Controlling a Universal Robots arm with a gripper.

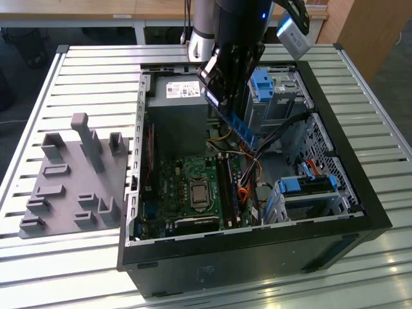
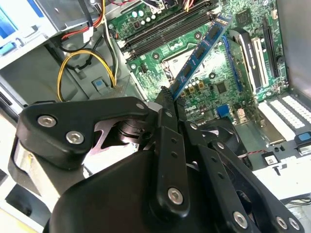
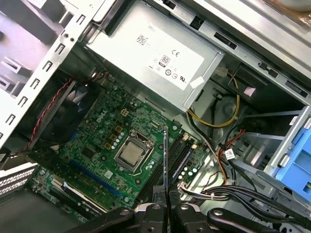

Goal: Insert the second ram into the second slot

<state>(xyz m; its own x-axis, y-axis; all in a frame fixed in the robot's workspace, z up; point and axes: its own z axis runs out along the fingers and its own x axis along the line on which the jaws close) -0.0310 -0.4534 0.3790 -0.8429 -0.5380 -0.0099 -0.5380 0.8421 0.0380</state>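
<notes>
In the second wrist view, the gripper (image 2: 167, 99) is clenched on one end of the second ram (image 2: 199, 53). The stick is held in the air over the motherboard (image 2: 214, 82), near its memory slots (image 2: 165, 30), inside the open computer case (image 1: 257, 254).

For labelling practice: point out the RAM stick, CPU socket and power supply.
RAM stick (image 2: 198, 54), second wrist view, mid-board.
CPU socket (image 3: 131, 154), first wrist view, metal lid.
power supply (image 3: 146, 48), first wrist view, labelled face.

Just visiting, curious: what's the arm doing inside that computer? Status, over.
Gripper shut on ram. Ram tilted, held above motherboard, not in a slot. Cables close beside the slots; none across them that I can see.
</notes>
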